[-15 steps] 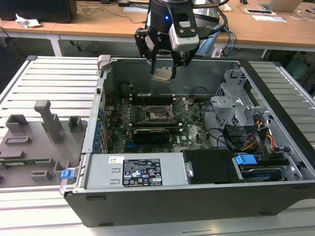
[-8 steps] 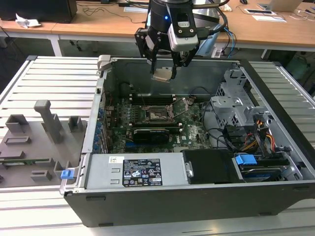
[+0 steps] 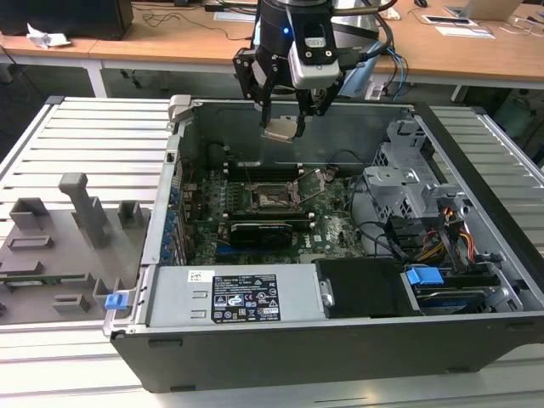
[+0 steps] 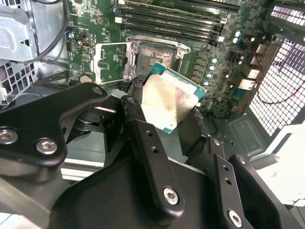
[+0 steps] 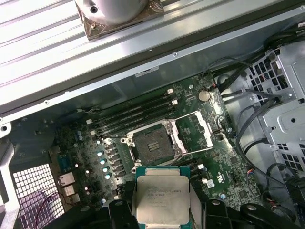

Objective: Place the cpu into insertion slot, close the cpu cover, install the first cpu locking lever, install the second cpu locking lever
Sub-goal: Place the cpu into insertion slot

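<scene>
Pinches the cpu [image 5: 163,200] by opposite edges between the fingers of the gripper [image 3: 284,124], well above the bare insertion slot [image 5: 151,144], open air on every side. Finds the cpu cover [image 5: 207,132] swung open just beside the slot, memory slots [image 5: 136,114] along the other side, drive cage [image 3: 408,170] well apart. Hangs pointing down over the open computer case [image 3: 297,357]

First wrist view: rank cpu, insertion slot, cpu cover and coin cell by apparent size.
1. cpu: nearest the camera, so inflated.
2. insertion slot and cpu cover: look alike, not ranked.
3. coin cell.
</scene>
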